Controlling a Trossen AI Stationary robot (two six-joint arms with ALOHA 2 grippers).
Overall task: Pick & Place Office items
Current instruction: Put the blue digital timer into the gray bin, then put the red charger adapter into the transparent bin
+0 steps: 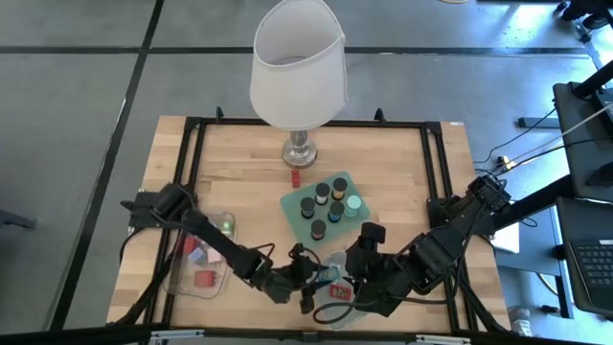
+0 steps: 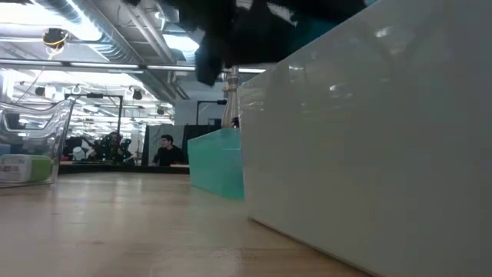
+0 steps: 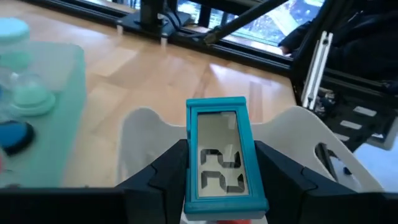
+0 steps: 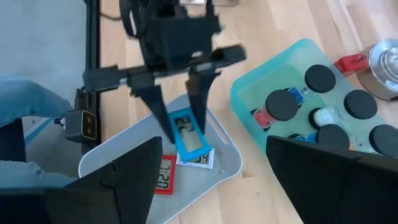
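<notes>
The left hand (image 4: 186,118) pinches a flat teal rectangle (image 3: 221,158) with a digital display between its two fingers, holding it above a pale tray (image 4: 124,155) near the front edge of the bench (image 1: 402,163). In that tray lie a flat red rectangle (image 4: 164,175) and a white one (image 4: 202,159), side by side beneath the teal one. The right hand (image 1: 369,251) hovers just beside the tray, fingers spread and holding nothing. Short dark cylinders (image 1: 322,195) stand in a mint-green tray (image 1: 292,206) nearby.
</notes>
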